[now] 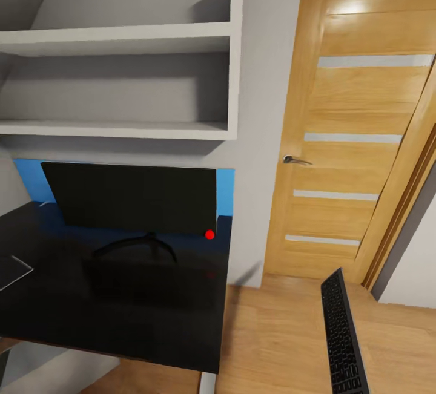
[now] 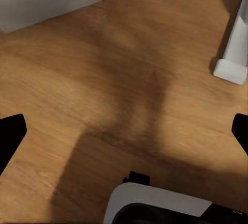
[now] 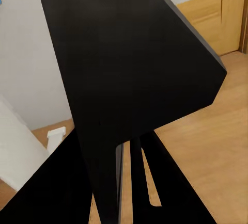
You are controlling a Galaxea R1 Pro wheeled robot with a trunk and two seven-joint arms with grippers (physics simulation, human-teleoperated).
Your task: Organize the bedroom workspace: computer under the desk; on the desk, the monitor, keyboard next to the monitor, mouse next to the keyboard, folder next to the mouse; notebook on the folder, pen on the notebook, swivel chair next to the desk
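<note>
Desk [image 1: 72, 309] takes up the lower left of the head view, black top with blue back panel behind it, white wall shelves [image 1: 121, 43] above. Wooden door [image 1: 357, 140] with pale horizontal strips and a metal handle stands to the right of the desk, wood floor [image 1: 272, 339] in front of it. Monitor [image 1: 130, 197] stands upright on the desk at the back, against the blue panel, red dot at its lower right corner, curved black stand foot just in front. Keyboard [image 1: 343, 336] is off the desk, held up on edge over the floor at lower right of the head view, keys facing left; in the right wrist view it's the big black slab [image 3: 129, 69] running out from the right gripper [image 3: 126, 182], whose fingers are clamped on its edge. Left gripper [image 2: 124, 131] is spread wide, fingertips at both frame edges, nothing between them, pointing at bare floor near a white desk leg [image 2: 235, 53]. A thin flat pale-edged item [image 1: 15, 270] lies at the desk's left edge, can't tell what it is.
</note>
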